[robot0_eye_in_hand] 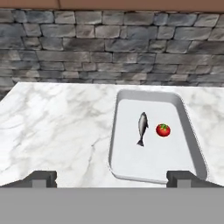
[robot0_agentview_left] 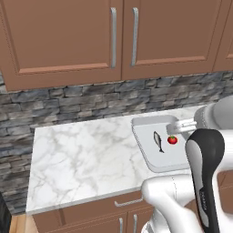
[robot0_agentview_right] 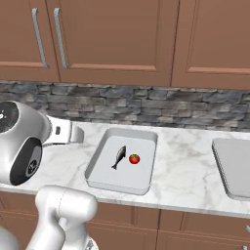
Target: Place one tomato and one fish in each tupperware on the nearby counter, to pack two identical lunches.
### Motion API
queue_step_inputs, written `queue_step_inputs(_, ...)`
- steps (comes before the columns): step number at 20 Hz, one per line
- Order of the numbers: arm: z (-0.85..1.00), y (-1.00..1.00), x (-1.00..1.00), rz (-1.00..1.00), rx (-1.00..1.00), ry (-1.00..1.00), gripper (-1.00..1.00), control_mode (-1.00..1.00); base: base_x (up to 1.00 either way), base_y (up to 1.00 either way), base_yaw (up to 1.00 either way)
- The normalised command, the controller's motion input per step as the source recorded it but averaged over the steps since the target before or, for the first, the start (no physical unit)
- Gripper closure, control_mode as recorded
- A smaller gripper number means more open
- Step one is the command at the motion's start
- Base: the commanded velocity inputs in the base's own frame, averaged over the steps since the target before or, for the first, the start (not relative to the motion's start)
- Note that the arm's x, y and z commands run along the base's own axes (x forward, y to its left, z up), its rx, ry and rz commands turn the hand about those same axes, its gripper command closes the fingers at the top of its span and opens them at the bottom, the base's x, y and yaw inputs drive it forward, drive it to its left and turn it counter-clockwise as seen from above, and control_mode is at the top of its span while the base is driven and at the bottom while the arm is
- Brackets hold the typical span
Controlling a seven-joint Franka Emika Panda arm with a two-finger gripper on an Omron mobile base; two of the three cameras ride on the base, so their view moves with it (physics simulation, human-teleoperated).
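Ahead of our hand (robot0_eye_in_hand: 112,178), a tupperware (robot0_eye_in_hand: 114,144) sits on the counter (robot0_eye_in_hand: 57,127), slightly to our right. In it we see a fish (robot0_eye_in_hand: 142,128) left of a tomato (robot0_eye_in_hand: 163,130), seemingly just apart. Another tupperware (robot0_agentview_right: 229,166) lies farther right. The wall (robot0_eye_in_hand: 109,48) stands behind.

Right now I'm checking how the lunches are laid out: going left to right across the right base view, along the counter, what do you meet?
Robot arm → tupperware's left rim → dark grey fish → tomato → bare marble counter → second tupperware at the right edge.
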Motion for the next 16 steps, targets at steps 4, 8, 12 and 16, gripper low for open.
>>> queue_step_inputs(4,0.0,0.0,0.09,0.03,0.0,0.0,-1.0,1.0,0.02,0.0,0.02)
queue_step_inputs(8,0.0,0.0,0.0,0.0,0.0,0.0,-1.0,1.0,-0.73,-0.25,0.0)
queue_step_inputs(12,0.0,0.0,0.0,0.0,0.0,0.0,-1.0,1.0,-1.0,-0.62,0.0)
queue_step_inputs(16,0.0,0.0,0.0,0.0,0.0,0.0,-1.0,1.0,-0.98,-0.98,0.0)
